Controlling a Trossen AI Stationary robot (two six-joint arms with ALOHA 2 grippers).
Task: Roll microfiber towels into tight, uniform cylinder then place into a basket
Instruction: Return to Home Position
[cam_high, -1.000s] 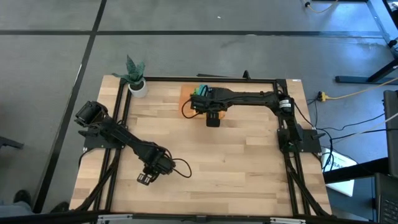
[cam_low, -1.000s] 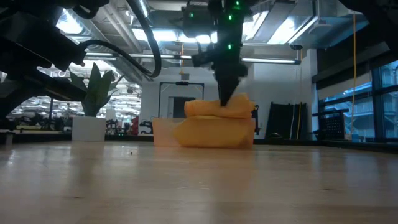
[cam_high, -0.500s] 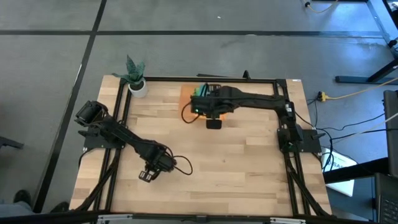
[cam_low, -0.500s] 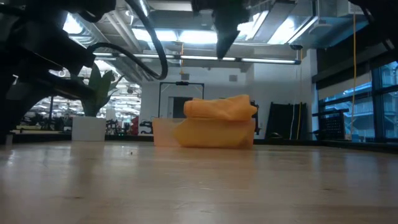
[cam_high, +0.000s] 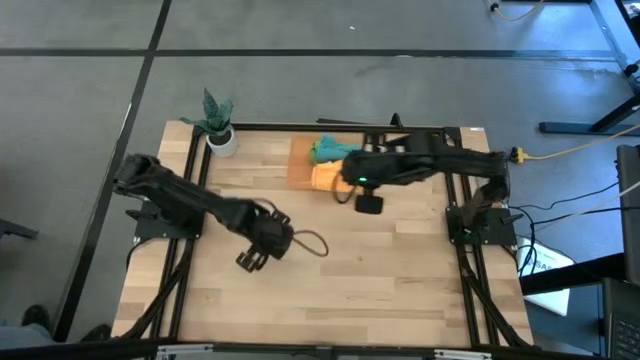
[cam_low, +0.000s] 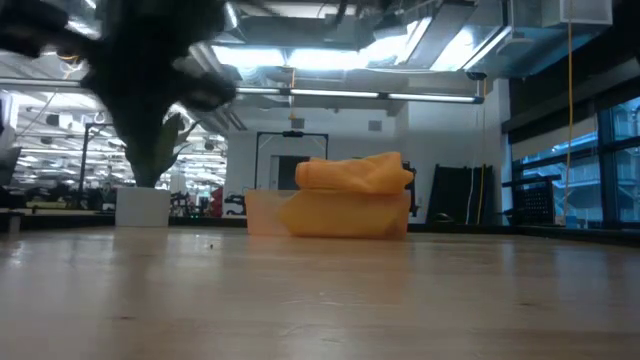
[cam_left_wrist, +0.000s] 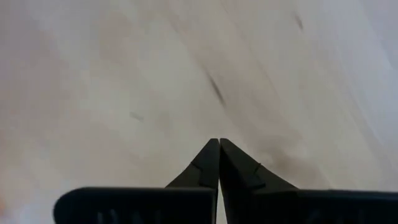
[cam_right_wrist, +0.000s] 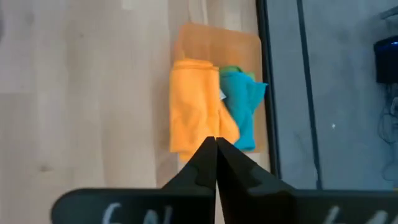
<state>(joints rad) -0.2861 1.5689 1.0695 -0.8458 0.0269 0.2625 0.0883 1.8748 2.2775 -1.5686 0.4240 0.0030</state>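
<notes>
Basket: we find it against the table's far edge, holding the orange towel, the teal towel and a sliver of green towel.
Right gripper: fingers pressed together, empty, near the basket.
Left gripper: likewise closed and empty, above open mid-table boards.

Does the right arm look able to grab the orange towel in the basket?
Probably yes: the right gripper hovers close by the basket, the orange towel lies on top, and nothing stands between. Its fingers are shut and would need opening.
</notes>
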